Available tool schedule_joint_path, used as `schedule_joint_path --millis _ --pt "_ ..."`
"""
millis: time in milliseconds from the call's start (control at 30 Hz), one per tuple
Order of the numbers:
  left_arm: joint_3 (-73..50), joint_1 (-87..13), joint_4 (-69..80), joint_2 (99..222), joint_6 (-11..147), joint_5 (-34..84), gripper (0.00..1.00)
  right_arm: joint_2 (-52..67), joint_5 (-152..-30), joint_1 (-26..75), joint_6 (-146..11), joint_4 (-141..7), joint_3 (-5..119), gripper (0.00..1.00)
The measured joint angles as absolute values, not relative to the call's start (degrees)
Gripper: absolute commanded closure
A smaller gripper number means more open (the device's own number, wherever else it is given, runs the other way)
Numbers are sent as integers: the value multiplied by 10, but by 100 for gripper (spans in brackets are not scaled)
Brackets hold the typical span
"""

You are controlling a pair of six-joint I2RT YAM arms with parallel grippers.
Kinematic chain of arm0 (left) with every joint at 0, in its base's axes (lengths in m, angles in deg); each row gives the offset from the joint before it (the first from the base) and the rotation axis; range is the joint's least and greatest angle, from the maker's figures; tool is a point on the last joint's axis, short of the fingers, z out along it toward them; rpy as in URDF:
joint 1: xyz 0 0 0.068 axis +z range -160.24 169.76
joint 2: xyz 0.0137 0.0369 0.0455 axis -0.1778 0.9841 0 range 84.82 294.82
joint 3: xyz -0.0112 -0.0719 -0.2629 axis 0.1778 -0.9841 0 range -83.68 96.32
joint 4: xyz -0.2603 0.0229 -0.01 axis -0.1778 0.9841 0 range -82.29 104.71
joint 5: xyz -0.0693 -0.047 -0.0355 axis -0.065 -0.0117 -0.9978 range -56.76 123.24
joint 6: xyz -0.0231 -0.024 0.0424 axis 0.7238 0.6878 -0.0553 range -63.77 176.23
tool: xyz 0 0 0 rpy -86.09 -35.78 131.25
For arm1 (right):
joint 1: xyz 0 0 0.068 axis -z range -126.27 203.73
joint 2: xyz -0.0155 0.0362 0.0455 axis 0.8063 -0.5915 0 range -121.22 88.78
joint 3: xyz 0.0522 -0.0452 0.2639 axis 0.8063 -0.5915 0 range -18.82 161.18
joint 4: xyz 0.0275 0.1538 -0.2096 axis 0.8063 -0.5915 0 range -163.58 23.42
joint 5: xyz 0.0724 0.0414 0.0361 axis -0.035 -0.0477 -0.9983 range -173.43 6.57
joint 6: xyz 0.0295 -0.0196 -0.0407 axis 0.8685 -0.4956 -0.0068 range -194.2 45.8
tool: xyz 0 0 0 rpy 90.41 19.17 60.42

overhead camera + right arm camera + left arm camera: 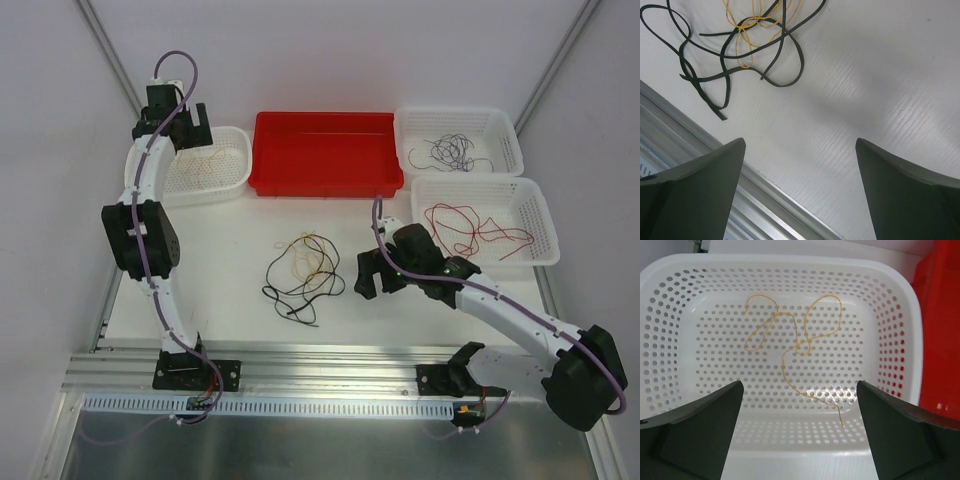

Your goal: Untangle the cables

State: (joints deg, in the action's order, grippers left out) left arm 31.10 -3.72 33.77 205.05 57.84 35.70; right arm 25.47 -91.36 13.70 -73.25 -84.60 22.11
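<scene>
No writing, label, brand mark or number can be read in any of the views. The red bin and the white basket just left of it show only plain plastic.

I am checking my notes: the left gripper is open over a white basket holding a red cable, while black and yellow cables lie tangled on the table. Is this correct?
Not quite: the left wrist view shows a yellow-tan cable, not a red one, in the white basket under the open left gripper. The black and yellow cables do lie tangled on the table.
</scene>
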Motion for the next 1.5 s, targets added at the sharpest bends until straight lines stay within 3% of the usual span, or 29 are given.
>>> schedule_joint_path --millis 367,700,833,1100,1500 --pt "4 -157 325 1725 656 295 1 314 -911 124 -732 -859 221 3" --pt "-199 -298 330 1621 792 269 8 351 -903 115 -721 -858 217 3" --pt "-231 -315 338 1622 902 290 11 352 -903 109 -716 -856 211 3" --pt "-229 -335 329 1733 1070 338 41 360 -901 104 -716 -854 202 3" --pt "-185 -335 324 1840 1195 384 57 387 -897 103 -719 -858 182 3"
